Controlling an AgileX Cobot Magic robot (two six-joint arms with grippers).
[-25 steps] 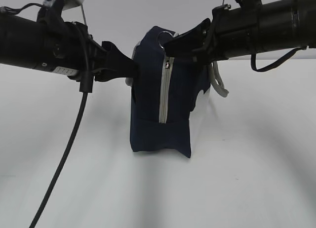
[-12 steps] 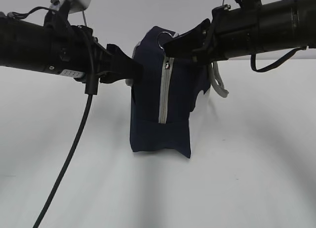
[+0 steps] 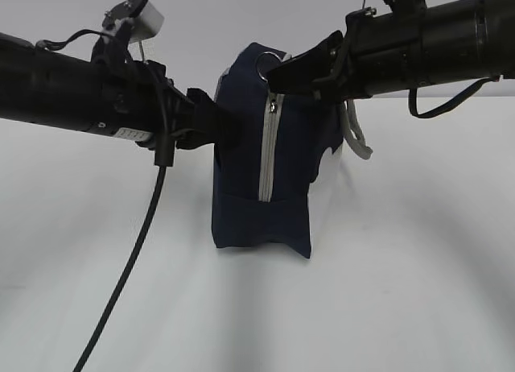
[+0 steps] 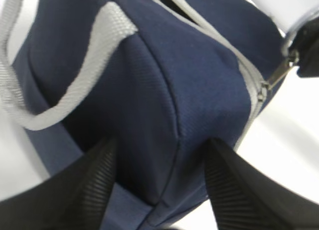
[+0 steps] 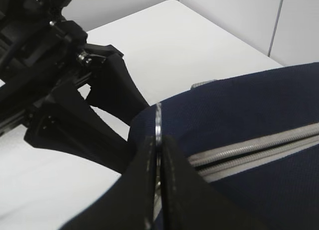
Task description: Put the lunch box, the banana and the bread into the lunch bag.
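Observation:
The navy lunch bag (image 3: 257,187) stands upright in the middle of the white table, its grey zipper (image 3: 268,150) running down the near end. My right gripper (image 3: 273,74) is shut on the metal ring pull (image 5: 158,121) at the bag's top. My left gripper (image 3: 221,122) is open, its jaws straddling the bag's left end corner (image 4: 169,115); a grey strap handle (image 4: 75,90) loops beside it. The lunch box, banana and bread are out of view.
The white table (image 3: 402,267) spreads around the bag. The left arm's black cable (image 3: 133,259) hangs down to the table at the front left. A grey strap (image 3: 354,134) hangs off the bag's right side.
My left arm has moved right, bringing its open jaws up against and around the bag's left end. The right gripper and the bag have stayed still.

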